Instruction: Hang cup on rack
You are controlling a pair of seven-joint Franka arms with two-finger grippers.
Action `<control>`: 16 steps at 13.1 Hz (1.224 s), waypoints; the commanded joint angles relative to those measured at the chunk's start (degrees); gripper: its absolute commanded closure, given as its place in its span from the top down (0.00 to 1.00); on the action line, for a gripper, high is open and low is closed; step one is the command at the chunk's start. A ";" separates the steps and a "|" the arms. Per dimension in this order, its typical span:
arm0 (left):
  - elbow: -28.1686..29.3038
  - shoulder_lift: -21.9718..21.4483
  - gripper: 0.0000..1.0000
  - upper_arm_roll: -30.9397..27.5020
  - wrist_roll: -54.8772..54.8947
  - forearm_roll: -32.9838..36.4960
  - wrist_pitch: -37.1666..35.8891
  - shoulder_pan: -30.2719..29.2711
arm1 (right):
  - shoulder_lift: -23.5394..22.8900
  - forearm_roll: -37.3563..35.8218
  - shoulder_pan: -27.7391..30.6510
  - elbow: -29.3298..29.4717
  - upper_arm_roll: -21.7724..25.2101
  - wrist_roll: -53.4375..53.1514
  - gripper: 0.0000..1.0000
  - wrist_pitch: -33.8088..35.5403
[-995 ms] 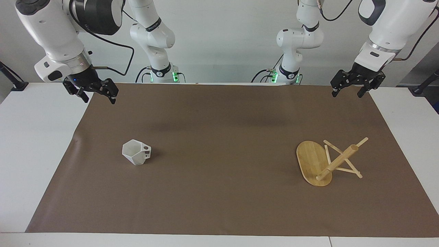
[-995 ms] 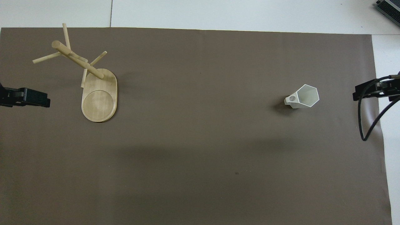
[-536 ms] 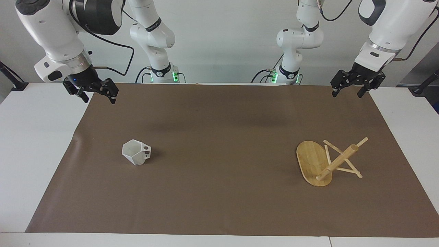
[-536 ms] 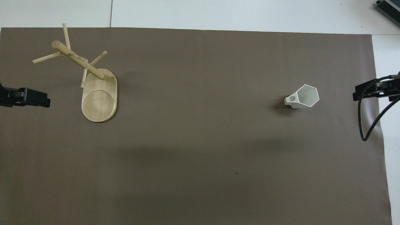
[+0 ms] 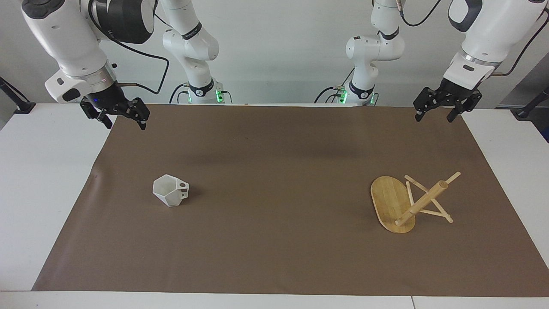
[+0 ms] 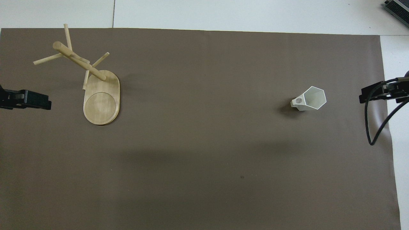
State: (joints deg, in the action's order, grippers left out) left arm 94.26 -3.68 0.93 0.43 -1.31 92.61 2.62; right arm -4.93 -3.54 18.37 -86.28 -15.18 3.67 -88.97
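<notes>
The cup (image 5: 170,190) is found upright on the brown mat (image 5: 274,240), toward the right arm's end of the counter, well apart from the rack (image 5: 411,203), which stands at the left arm's end. The right end effector (image 5: 121,120) is held above the mat's edge, open and empty, and is judged the nearer to the cup. The cup's handle is turned toward the rack. The left end effector (image 5: 434,115) waits open and empty, nearer the rack

Brown paper mat (image 5: 274,223) spread over a white table (image 5: 38,180), grey device corner (image 6: 397,7) at the table's edge
</notes>
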 commanded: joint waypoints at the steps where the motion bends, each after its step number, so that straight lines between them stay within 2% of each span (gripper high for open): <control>1: 1.10 -0.80 1.00 0.56 0.45 0.79 0.29 -0.78 | 0.80 0.20 0.44 -0.56 -0.21 2.13 1.00 -0.94; 10: 1.10 -0.80 1.00 0.56 0.45 0.79 0.38 -0.78 | 2.02 0.20 0.53 -4.24 -0.21 1.69 1.00 -5.51; 14: 1.10 -0.80 1.00 0.56 0.45 0.79 0.29 -0.78 | 4.84 0.29 0.53 -12.67 -0.21 1.86 1.00 -13.76; 16: 1.10 -0.80 1.00 0.56 0.45 0.79 0.38 -0.69 | 4.58 0.29 0.53 -15.22 -0.21 1.69 1.00 -16.84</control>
State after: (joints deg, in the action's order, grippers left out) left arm 94.26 -3.68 0.93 0.43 -1.31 92.61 2.62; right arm -2.52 -3.54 18.36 -96.55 -15.19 4.35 -102.21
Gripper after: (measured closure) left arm 0.000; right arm 0.000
